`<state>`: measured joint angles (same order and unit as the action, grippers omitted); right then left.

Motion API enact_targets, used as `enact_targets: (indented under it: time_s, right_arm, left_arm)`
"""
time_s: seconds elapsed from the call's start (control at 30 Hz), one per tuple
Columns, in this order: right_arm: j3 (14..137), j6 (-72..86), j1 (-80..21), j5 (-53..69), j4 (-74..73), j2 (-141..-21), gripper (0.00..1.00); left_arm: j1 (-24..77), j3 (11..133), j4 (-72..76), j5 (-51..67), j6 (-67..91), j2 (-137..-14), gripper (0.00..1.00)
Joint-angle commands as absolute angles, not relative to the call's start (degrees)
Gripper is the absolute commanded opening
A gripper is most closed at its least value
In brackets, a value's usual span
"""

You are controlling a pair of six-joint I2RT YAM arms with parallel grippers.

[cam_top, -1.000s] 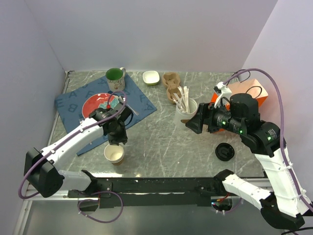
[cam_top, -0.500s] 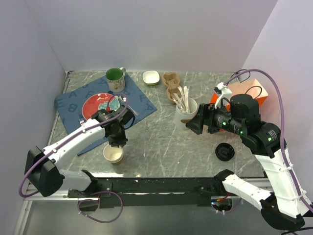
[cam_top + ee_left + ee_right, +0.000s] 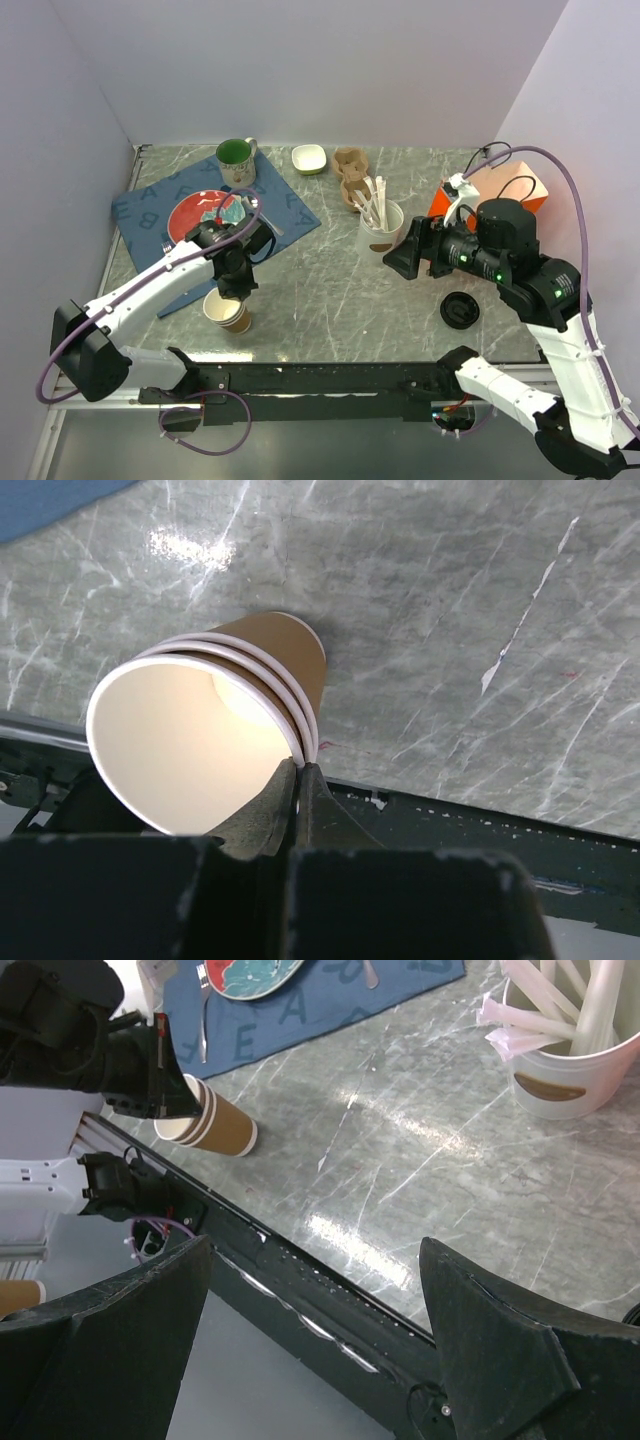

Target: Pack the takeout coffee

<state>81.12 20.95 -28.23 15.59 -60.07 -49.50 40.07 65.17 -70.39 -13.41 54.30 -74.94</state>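
No lidded coffee shows. The cup (image 3: 285, 655), nested brown ones with no lid, is pinched at its rim between the clamped fingers of the left gripper (image 3: 300, 772). It is tilted, its long axis running from the mouth at the hand down and away to the base at the table (image 3: 480, 600). The lid (image 3: 460, 309) lies flat well off to that hand's right, close by the right gripper (image 3: 315, 1255), whose fingers stand wide apart, so I judge the right arm nearer the lid.
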Motion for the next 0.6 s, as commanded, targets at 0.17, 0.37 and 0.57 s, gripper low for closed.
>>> enact_targets:
  time_s: [0.17, 0.37, 0.57]
  right_arm:
    - [80.33, 20.92, -27.95, 15.47, -59.24, -48.16, 0.91]
    - [80.42, 20.74, -27.95, 15.29, -59.15, -48.34, 0.91]
    - [81.21, 20.13, -27.95, 15.12, -59.50, -48.69, 0.92]
  left_arm:
    - [40.43, 69.34, -76.11, -16.08, 55.11, -73.12, 0.02]
    - [40.69, 69.26, -78.40, -18.46, 55.90, -74.44, 0.09]
    - [40.78, 67.94, -76.99, -17.67, 55.72, -74.27, 0.01]
